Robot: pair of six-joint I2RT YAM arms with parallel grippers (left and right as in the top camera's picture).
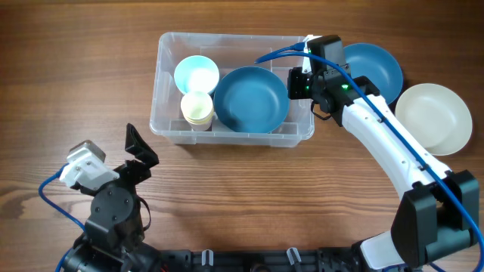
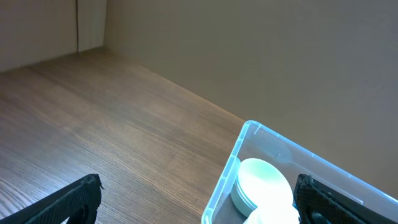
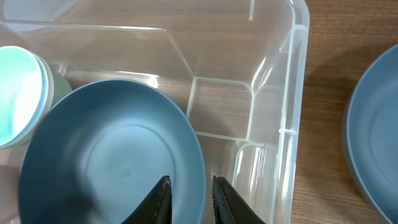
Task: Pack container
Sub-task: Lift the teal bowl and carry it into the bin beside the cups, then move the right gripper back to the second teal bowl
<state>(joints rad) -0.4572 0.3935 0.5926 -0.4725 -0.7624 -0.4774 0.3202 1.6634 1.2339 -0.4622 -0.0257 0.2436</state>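
Overhead | container [image 1: 227, 138]: cups [image 1: 197, 75], blue bowl [image 1: 251, 98] | right gripper [image 3: 191, 200] at bowl's rim, empty | left gripper [image 1: 142, 153] wide, empty

Inside the large clear plastic rectangular container [image 1: 227, 138], the round blue plastic plate [image 1: 251, 100] fills the right half. Left of it, the stack of light blue bowls [image 1: 197, 75] sits at the back, and the pale yellow cup [image 1: 197, 108] sits at the front, just beside the plate. My right gripper [image 3: 189, 200] straddles that plate's right rim, just inside the container's right wall. Outside, just right of the container, lies a second blue plate [image 1: 376, 66], with a white round plate [image 1: 433, 119] right of and before it. My left gripper [image 2: 198, 186] is before the container's left end, apart from it.
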